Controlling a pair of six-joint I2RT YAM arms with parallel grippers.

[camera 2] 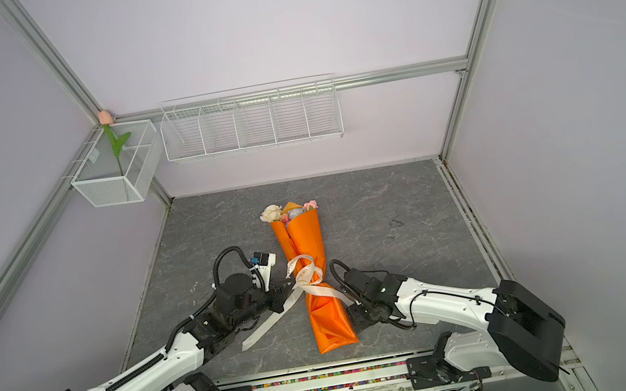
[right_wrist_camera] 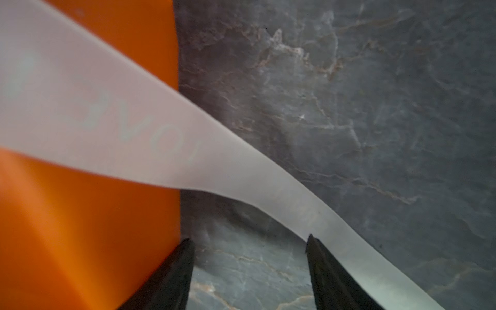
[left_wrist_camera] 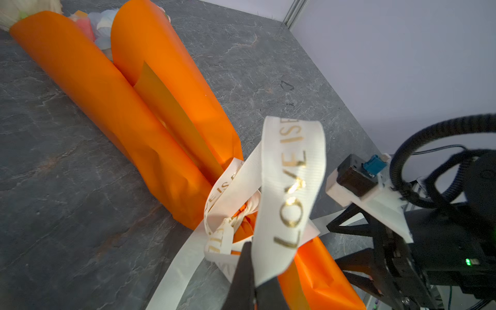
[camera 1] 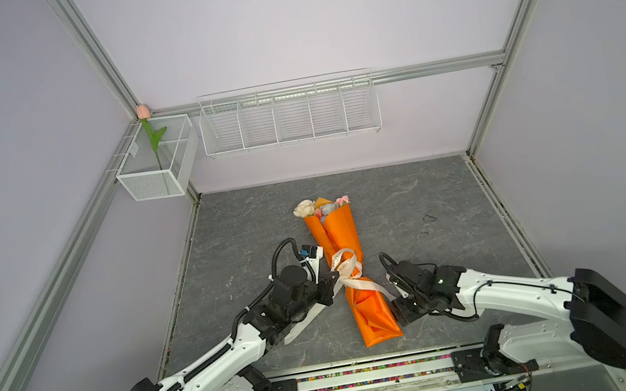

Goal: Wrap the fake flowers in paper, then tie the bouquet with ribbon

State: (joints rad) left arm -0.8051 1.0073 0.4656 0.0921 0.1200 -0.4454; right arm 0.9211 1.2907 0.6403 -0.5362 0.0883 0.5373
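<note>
The bouquet of fake flowers (camera 1: 340,234) (camera 2: 305,239) lies on the grey table, rolled in orange paper (left_wrist_camera: 107,94). Its rose heads (camera 1: 305,208) point toward the back wall. A white ribbon (camera 1: 345,265) (camera 2: 303,269) with gold lettering is looped round the bouquet's middle. My left gripper (camera 1: 333,281) (left_wrist_camera: 255,268) is shut on a loop of that ribbon (left_wrist_camera: 290,188), at the bouquet's left side. My right gripper (camera 1: 395,306) (right_wrist_camera: 249,239) stands open just right of the bouquet's lower half. A ribbon tail (right_wrist_camera: 134,128) runs past one of its fingers; nothing lies between the jaws.
Another ribbon tail (camera 1: 305,324) trails over the table under the left arm. A white mesh basket (camera 1: 156,173) holding a single pink tulip (camera 1: 143,112) hangs at the back left. A white wire rack (camera 1: 289,116) hangs on the back wall.
</note>
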